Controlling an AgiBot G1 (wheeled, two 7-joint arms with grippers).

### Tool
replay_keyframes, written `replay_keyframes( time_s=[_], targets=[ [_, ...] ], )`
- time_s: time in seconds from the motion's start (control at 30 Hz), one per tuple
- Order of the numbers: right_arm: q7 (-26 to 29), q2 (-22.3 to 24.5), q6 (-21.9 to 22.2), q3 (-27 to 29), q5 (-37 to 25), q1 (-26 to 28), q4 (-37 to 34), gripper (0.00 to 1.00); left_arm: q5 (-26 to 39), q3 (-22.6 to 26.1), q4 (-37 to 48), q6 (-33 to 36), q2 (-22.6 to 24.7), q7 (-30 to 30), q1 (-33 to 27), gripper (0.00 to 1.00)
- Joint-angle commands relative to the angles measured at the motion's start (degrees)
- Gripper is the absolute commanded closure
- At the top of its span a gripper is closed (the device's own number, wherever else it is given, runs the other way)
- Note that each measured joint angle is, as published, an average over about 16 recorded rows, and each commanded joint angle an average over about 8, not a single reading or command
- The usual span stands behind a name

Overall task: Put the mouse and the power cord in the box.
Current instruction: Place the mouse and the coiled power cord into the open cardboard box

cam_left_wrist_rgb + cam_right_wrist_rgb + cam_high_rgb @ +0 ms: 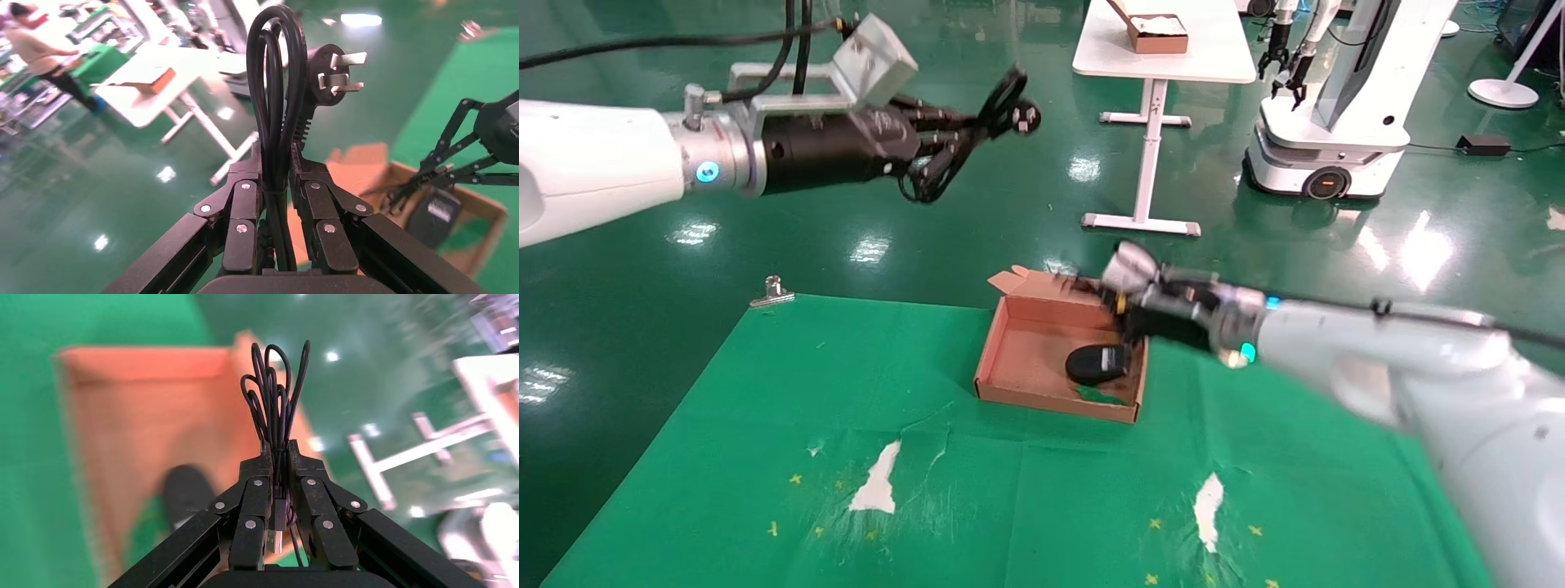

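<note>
Starting with the head view: the left gripper (944, 143) is raised high over the green floor, beyond the far left edge of the green cloth (789, 392), clenched on the power cord (989, 122), whose loops and plug hang from the fingers. The box (1009, 363) sits open on the cloth near its far edge. The mouse (1097, 363) lies inside the box, toward its right wall. The right gripper (1128, 327) is above the box's right side, grasping the mouse's bundled cable (fingertips partly blurred here). A white table (1164, 49) and another robot (1336, 106) stand well behind.

Left wrist view: the left gripper (276, 184) pinches the power cord (275, 92) between its pads, loops standing upright, plug prongs showing beside them. The box (483, 214) and mouse (434, 214) appear beyond, with the right gripper's linkage above them.

Right wrist view: the right gripper (278, 459) is closed on the thin looped cable (275, 392); a connector end hangs between the fingers. Below lie the box (122, 404) and the mouse (186, 493).
</note>
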Motion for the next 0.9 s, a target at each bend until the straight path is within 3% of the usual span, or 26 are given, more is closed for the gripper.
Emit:
replay_keyframes(
  time_s=[0.03,0.17,0.23,0.6,0.9],
  targets=[
    [0.84,-0.09,-0.95,-0.18,0.34,-2.04,0.69,0.66,0.7,0.49,-0.04,1.09,-0.5,0.58,-0.26,1.0],
    [2.29,0.01,-2.7,-1.07,0.44,-2.91,1.79,0.16,1.5,1.06,0.18,2.97,-1.68,1.76,0.16,1.0],
    [2.84,0.06,-2.84,-1.41,0.57,-2.9,2.18,0.0,1.63,1.14,0.33,3.48,-2.06,2.19,0.45,1.0],
    [3.04,0.57,1.5,-0.72,3.95,-1.23,2.75,0.0,2.43,1.71,0.76,3.56,-1.14,3.24,1.61,1.0],
    [-0.04,3.22,6.21,1.99,7.79,4.9,0.88,0.0,3.63,2.56,0.54,0.51,4.2,3.56,3.78,1.0]
  ],
)
